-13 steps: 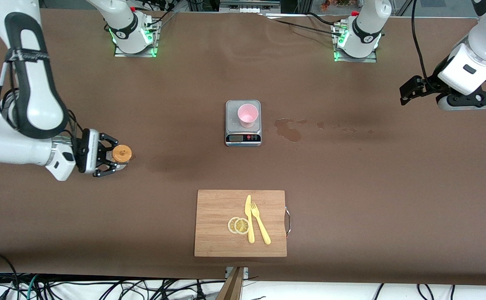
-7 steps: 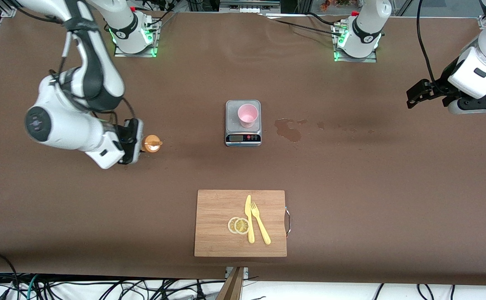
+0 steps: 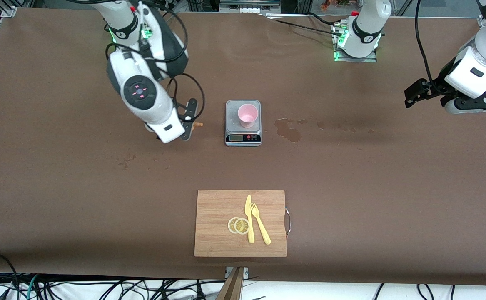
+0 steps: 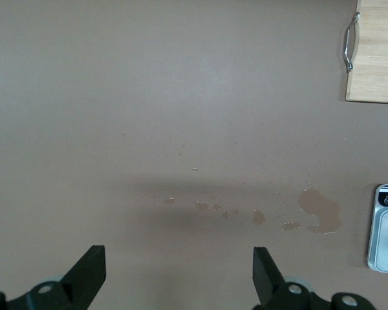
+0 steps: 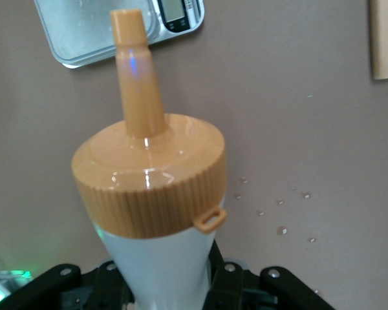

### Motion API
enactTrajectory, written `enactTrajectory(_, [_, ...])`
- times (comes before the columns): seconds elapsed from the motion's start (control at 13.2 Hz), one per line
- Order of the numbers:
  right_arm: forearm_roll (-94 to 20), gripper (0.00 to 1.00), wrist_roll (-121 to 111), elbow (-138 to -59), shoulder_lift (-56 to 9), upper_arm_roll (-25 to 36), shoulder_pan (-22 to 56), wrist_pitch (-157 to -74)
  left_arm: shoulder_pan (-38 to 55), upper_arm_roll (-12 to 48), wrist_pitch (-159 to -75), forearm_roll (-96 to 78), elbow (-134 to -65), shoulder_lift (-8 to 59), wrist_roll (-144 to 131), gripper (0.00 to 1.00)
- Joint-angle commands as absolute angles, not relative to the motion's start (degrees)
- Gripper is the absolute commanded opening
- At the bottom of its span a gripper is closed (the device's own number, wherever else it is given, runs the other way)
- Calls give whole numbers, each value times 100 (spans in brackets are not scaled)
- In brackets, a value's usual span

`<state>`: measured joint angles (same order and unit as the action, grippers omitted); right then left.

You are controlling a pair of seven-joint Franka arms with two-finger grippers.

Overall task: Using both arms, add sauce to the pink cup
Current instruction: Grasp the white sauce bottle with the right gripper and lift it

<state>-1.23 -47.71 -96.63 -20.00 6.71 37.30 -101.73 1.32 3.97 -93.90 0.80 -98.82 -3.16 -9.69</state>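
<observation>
The pink cup (image 3: 247,115) stands upright on the steel kitchen scale (image 3: 243,125) at the table's middle. My right gripper (image 3: 192,120) is shut on the sauce bottle and holds it above the table beside the scale, on the right arm's side. In the front view only the orange nozzle tip (image 3: 200,124) shows, pointing toward the scale. The right wrist view shows the whitish bottle body (image 5: 161,265) between the fingers, its orange cap (image 5: 149,177), and the scale (image 5: 84,32) past the nozzle. My left gripper (image 3: 412,94) is open and empty above the table's left-arm end; its fingers (image 4: 90,268) show wide apart.
Brown wet stains (image 3: 288,130) lie on the table beside the scale toward the left arm's end, also in the left wrist view (image 4: 320,213). A wooden cutting board (image 3: 213,237) with a yellow knife, fork and lemon slices lies nearer the front camera than the scale.
My right arm has swung the sauce bottle from the right arm's end of the table to just beside the scale. The left gripper has barely shifted.
</observation>
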Motion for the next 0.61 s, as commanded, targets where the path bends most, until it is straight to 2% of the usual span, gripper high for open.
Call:
enactTrajectory(0.0, [193,7,-4133,-9633,-1863,633,4068,-9809,62,431,-9264,-18,-9721,-246,-844,100])
enactTrajectory(0.53, [483,7,-3252,-8851,-2592,343,4482,-8913,70,431,-9176,-18,-9721,-246,-844,100])
